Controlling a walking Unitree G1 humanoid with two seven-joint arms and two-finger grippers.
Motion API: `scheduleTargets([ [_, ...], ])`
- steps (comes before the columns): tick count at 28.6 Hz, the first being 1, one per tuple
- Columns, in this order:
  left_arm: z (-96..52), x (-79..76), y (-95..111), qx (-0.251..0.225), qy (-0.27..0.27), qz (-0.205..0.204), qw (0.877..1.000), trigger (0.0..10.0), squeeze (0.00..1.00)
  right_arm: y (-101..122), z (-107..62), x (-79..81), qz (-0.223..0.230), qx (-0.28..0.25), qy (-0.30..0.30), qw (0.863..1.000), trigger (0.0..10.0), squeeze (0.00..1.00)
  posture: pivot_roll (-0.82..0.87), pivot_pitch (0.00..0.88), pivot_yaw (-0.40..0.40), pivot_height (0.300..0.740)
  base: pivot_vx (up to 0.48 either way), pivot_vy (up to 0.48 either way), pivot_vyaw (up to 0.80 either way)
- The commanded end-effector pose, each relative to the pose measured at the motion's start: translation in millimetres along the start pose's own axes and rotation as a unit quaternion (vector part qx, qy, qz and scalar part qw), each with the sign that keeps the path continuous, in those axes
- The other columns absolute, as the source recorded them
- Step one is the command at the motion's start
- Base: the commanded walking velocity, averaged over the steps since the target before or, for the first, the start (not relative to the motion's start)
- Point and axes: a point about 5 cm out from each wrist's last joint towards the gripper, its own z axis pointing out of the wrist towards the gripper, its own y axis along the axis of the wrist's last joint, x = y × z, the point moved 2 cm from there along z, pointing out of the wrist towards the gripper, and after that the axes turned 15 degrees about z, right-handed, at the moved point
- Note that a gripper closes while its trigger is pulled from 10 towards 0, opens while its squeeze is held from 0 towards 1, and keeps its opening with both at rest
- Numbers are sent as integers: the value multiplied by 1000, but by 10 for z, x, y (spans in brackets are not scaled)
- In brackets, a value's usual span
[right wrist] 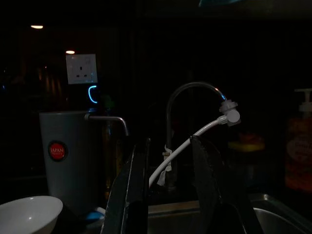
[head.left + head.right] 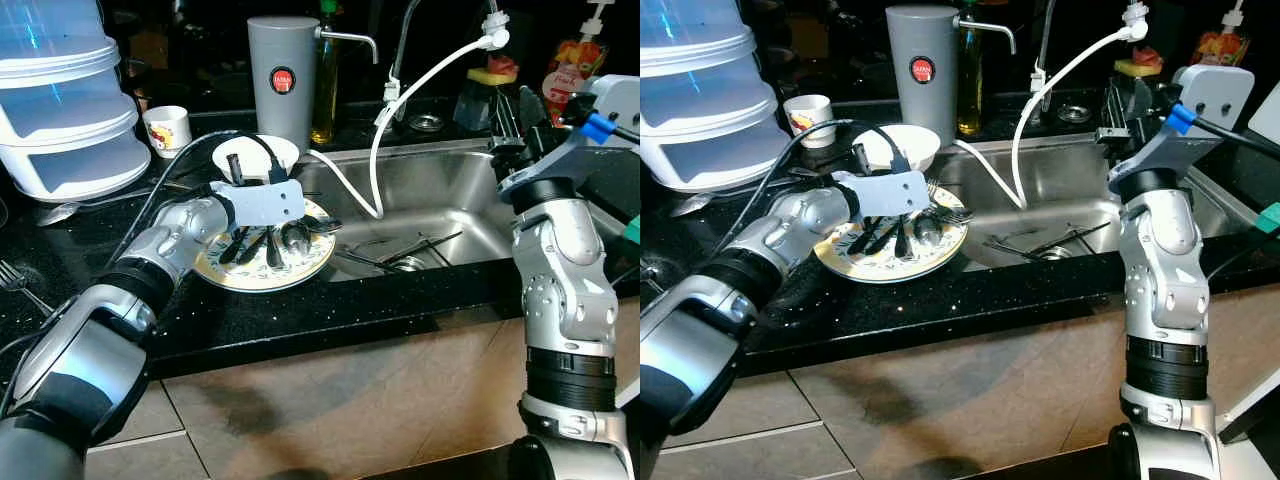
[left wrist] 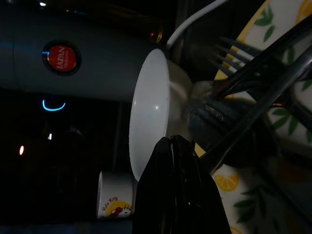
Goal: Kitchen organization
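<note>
My left tool [image 2: 252,243] reaches over the round yellow-rimmed ceramic plate with a lemon and leaf print [image 2: 300,268], which sits on the black speckled table [image 2: 300,320] just beside the stainless steel sink [image 2: 440,205]. Its two black fingers [image 3: 175,195] are pressed together, with nothing between them that I can make out, their tips at the white bowl, beside the dark-handled forks and spoons [image 2: 290,238] lying across the plate. A white ceramic bowl [image 2: 255,155] stands just behind the plate, with a tall grey cylindrical jug bearing a red round label [image 2: 284,70] behind it and a small white cartoon-printed cup [image 2: 167,130] near stacked translucent plastic tubs [image 2: 65,100]. My right tool [image 1: 168,161] is raised at the sink's right rim, its fingers narrowly parted and empty, facing the curved metal tap with its white hose [image 1: 195,136]. More cutlery [image 2: 400,255] lies in the basin.
</note>
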Motion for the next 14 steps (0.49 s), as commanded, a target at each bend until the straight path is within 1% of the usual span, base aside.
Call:
scheduleTargets([
  [1,-23,238,-30,5,61,-5,998,235,0,-14,21,17,2,1,4,1000,10000,0,-36,0,-16,740,0,0,0],
  [2,-30,351,-10,2,89,-11,996,2196,0,-14,21,17,2,1,4,1000,10000,0,-36,0,-16,740,0,0,0],
  [3,-30,351,-10,2,89,-11,996,2196,0,-14,21,17,2,1,4,1000,10000,0,-36,0,-16,740,0,0,0],
  [4,-38,501,24,0,129,-18,991,10000,0,-14,23,16,2,1,4,1000,10000,0,-34,0,-18,740,0,0,0],
  [5,-50,634,69,-7,165,-24,986,10000,0,-13,25,16,2,1,4,1000,10000,0,-34,0,-18,740,0,0,0],
  [7,-69,798,133,-17,207,-32,978,10000,0,-12,29,15,2,1,3,1000,10000,0,-41,0,-12,740,0,0,0],
  [8,-69,798,133,-17,207,-32,978,10000,0,-12,29,15,2,1,3,1000,10000,0,-41,0,-12,740,0,0,0],
  [9,-77,885,185,-25,227,-39,973,10000,0,-7,29,12,1,0,2,1000,10000,0,-41,0,-12,740,0,0,0],
  [10,-77,885,185,-25,227,-39,973,10000,0,-7,29,12,1,0,2,1000,10000,0,-41,0,-12,740,0,0,0],
  [11,-82,967,241,-33,246,-46,968,10000,0,0,25,5,0,-2,1,1000,10000,0,-41,0,-12,740,0,0,0],
  [12,-82,967,241,-33,246,-46,968,10000,0,0,25,5,0,-2,1,1000,10000,0,-41,0,-12,740,0,0,0],
  [14,-74,1044,347,-50,263,-51,962,10000,0,12,17,-13,-2,-3,-3,1000,10000,0,-48,0,-8,740,0,0,0],
])
